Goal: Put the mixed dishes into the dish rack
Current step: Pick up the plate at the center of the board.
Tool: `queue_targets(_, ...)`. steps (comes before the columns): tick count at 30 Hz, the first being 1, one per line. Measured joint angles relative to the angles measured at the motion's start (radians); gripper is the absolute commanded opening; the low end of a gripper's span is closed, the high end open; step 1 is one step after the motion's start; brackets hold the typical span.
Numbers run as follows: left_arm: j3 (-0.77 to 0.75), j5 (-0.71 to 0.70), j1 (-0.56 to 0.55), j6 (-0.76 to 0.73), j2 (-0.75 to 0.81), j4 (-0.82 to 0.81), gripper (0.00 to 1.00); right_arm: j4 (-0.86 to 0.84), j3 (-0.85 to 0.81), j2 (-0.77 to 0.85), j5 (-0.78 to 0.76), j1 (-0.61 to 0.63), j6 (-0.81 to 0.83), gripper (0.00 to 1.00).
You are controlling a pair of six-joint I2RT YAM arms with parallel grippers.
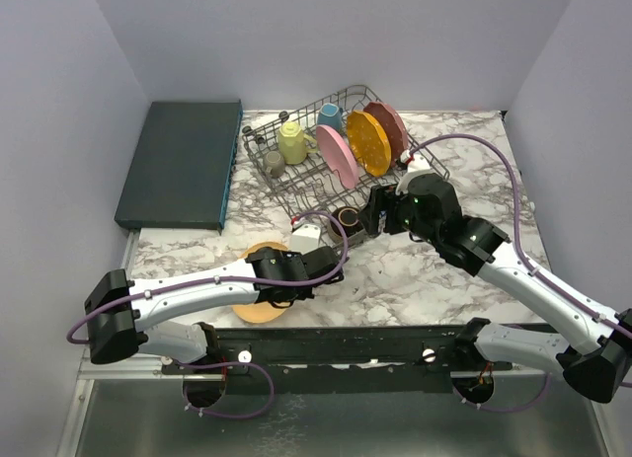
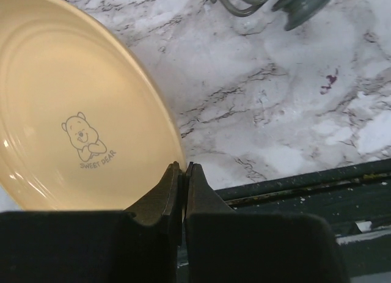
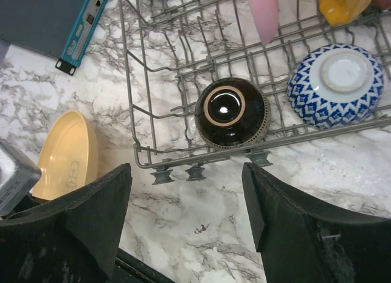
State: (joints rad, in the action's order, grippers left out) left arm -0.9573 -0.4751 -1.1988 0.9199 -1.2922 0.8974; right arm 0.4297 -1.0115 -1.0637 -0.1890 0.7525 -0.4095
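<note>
The left gripper (image 2: 183, 170) is pinched shut on the rim of the tan plate (image 2: 79, 112), which is tilted near the table's (image 1: 415, 279) front edge; the dish rack (image 3: 131, 99) stands toward the back edge; the right gripper (image 3: 186, 173) hangs open-jawed above the rack's near wall, over the upturned brown bowl (image 3: 231, 112), which sits beside the blue-white bowl (image 3: 335, 81); a teal slab (image 1: 183, 161) fills the back left corner.

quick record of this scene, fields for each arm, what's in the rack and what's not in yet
left gripper: jaws shut on the rim of the tan plate
right gripper: jaws open, empty, over the near edge of the dish rack
plates in rack: pink plate, orange plate, dark red plate, all on edge
bowls in rack: brown bowl, blue-white bowl, both upside down
mugs in rack: yellow mug, blue mug, grey-green mug
outside rack: tan plate
beside rack: teal slab
</note>
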Motion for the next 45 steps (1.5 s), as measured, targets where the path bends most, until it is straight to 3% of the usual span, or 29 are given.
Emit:
queue_targets(28, -0.037, 0.105, -0.033, -0.259, 0.238, -0.074, 0.0, -0.166, -0.017, -0.274, 0.523, 0.009, -0.177, 0.79)
queue_targets(45, -0.009, 0.121, -0.034, -0.325, 0.29, -0.128, 0.0, -0.249, -0.059, -0.391, 0.628, 0.08, -0.264, 0.75)
